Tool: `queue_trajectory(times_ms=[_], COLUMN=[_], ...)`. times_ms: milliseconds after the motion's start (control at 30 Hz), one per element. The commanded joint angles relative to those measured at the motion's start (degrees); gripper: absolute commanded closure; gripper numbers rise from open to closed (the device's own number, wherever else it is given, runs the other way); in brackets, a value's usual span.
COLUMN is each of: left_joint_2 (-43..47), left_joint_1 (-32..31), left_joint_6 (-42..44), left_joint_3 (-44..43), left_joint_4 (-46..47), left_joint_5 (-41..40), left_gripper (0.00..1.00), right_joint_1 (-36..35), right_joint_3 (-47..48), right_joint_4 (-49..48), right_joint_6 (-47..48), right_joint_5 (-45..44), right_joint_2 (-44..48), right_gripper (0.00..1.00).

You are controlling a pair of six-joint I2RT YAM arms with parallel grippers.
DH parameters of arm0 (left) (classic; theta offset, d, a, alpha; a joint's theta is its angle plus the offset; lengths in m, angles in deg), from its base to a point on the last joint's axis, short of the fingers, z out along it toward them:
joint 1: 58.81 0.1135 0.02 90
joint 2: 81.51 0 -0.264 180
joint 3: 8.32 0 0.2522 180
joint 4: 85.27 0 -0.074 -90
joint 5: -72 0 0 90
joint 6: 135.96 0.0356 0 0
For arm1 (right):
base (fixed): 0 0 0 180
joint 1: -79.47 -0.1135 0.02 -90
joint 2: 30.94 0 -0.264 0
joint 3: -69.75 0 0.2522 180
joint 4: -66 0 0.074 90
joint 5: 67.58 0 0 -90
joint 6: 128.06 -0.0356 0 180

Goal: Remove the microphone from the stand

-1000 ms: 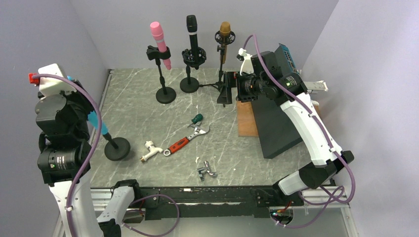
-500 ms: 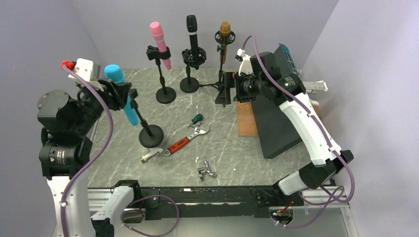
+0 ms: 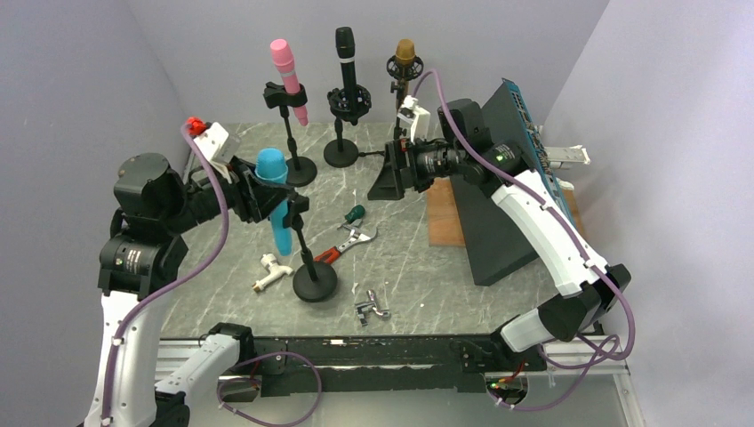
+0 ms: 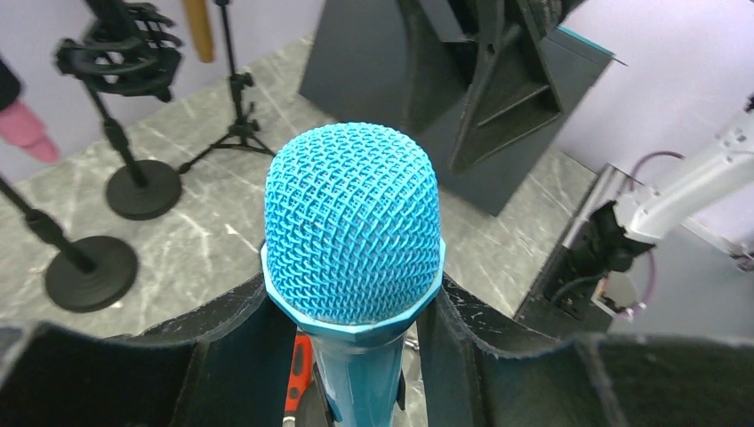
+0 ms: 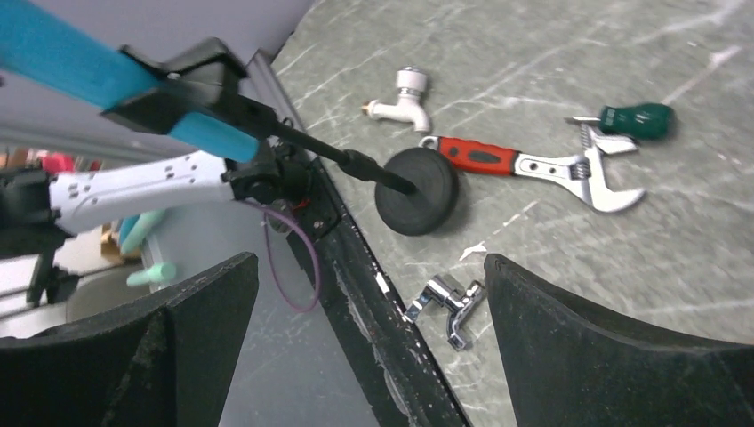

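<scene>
Your left gripper [image 3: 266, 197] is clamped just under the mesh head of the blue microphone [image 3: 282, 229], which sits tilted in the clip of its stand [image 3: 316, 283] by the adjustable wrench [image 3: 324, 259]. Your right gripper [image 3: 389, 175] gapes open. The barrel looks rigid, light and slick, so grip there and not on the dentable mesh.

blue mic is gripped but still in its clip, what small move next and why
Probably lower the open right fingers onto the stand pole to steady it. The left fingers grip the blue mic, but the clip holds it too, so pulling alone would likely drag the stand along.
</scene>
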Motion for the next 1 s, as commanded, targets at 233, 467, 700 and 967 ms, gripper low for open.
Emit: queue_trajectory(times_ms=[233, 467, 700, 967], left_joint_2=[7.08, 8.13, 8.76, 9.54], left_joint_1=[-2.61, -3.16, -3.36, -3.43], left_joint_6=[-1.00, -1.27, -0.84, 1.09], left_joint_3=[12.02, 13.98, 13.74, 13.46], left_joint_4=[13.72, 13.37, 11.80, 8.35], left_joint_5=[8.75, 9.76, 10.52, 12.24], left_gripper=[1.00, 1.00, 1.00, 1.00], right_joint_1=[-7.51, -13.36, -17.96, -18.16], right_joint_3=[-8.73, -12.20, -14.99, -18.41], right_joint_4=[-21.39, -25.97, -32.81, -42.37], right_joint_6=[3.17, 7.38, 10.68, 20.86], right_joint_5=[12.63, 8.55, 6.17, 13.36], right_joint_2=[3.17, 3.05, 3.72, 3.04], right_gripper=[0.00, 0.07, 0.09, 0.10])
